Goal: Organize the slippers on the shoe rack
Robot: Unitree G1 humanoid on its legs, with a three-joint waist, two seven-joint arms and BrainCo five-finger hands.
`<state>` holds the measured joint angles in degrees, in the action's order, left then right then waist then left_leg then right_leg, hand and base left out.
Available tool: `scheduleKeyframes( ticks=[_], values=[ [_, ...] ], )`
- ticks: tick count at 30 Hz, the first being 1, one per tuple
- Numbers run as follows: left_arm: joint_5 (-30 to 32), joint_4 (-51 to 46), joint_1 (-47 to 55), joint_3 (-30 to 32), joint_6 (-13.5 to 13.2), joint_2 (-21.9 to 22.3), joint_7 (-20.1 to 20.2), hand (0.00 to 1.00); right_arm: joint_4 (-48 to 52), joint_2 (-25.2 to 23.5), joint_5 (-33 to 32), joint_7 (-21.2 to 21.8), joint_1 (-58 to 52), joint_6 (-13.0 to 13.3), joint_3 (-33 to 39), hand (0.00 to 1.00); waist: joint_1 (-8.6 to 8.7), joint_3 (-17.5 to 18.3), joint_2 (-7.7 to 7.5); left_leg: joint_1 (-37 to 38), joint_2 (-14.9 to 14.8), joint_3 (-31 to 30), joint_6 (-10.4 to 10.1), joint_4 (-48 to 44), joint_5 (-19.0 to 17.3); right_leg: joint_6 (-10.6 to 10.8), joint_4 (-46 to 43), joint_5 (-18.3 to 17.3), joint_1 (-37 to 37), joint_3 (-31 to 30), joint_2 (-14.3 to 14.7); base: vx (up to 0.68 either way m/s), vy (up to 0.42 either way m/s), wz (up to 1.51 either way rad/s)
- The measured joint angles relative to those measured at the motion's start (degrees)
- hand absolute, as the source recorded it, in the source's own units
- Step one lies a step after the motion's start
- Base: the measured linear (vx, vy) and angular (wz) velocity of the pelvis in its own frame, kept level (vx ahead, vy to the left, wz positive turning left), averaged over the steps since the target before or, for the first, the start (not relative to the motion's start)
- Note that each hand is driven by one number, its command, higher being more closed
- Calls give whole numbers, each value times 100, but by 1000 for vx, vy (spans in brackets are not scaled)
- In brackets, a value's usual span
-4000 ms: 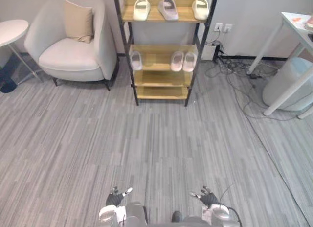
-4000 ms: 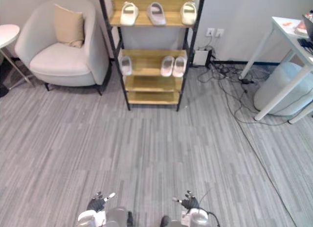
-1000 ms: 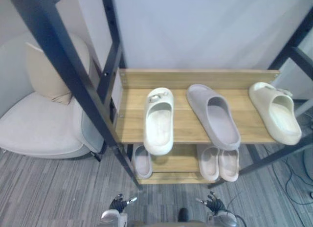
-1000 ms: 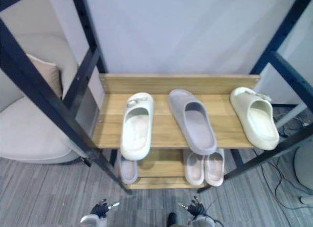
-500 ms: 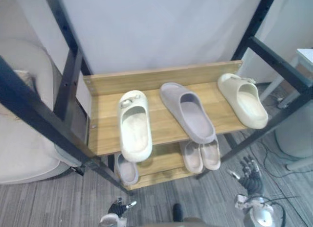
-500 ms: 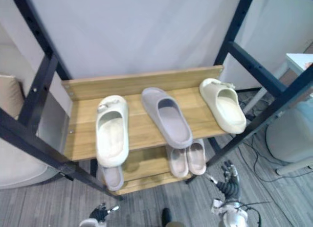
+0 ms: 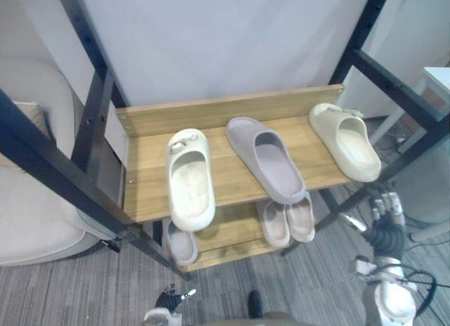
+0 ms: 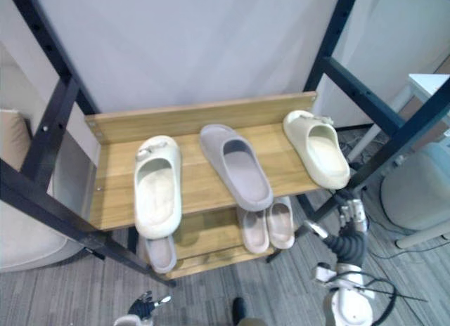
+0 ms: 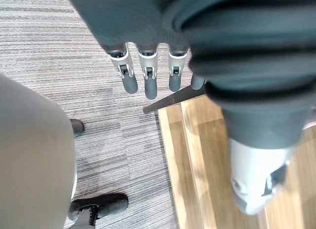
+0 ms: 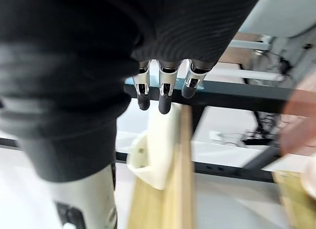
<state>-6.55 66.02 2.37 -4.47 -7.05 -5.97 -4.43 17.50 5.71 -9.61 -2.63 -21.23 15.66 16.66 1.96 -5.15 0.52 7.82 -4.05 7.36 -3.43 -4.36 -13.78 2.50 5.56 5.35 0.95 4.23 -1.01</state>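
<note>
Hovering lower right: right robot hand [image 7: 385,226], fingers spread, below the cream foam slipper [image 7: 346,141]. Left robot hand [image 7: 169,296] hangs relaxed, bottom edge.

You have no text, label, number or sign here that can be read. The shoe rack [image 7: 148,189] shows plain wood and black posts. The grey slipper [image 7: 267,159] and the right cream slipper [image 7: 346,141] on its upper shelf are unmarked as far as you can see. The small raised mark on the strap of each cream slipper [image 7: 190,178] is too small to make out.
</note>
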Motion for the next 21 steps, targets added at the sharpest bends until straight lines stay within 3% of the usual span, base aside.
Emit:
scheduleKeyframes(
  ticks=[9, 13, 21],
  values=[
    [126, -17, -4, 1, -8, 5, 14, 0, 10, 319, -53, 80, 562, 10, -159, 0, -26, -2, -2, -77, -29, -183, -36, -3, 40, 0, -3, -1, -26, 189, -7, 2, -12, 11],
    [196, -23, -4, 1, -15, 5, 20, 0, 7, 693, -53, 85, 878, 8, -164, 0, -31, -2, -6, -76, -26, -216, -35, -14, 53, 0, -1, -1, -50, 217, -11, -18, -11, 4],
    [195, -116, -4, 0, -51, -19, 119, 0, -193, 1094, -177, 227, 1544, -43, -475, 0, -95, -47, -87, -91, -41, -331, -54, 22, 118, -5, 0, 2, -63, 328, -9, -15, -13, 5]
  ],
)
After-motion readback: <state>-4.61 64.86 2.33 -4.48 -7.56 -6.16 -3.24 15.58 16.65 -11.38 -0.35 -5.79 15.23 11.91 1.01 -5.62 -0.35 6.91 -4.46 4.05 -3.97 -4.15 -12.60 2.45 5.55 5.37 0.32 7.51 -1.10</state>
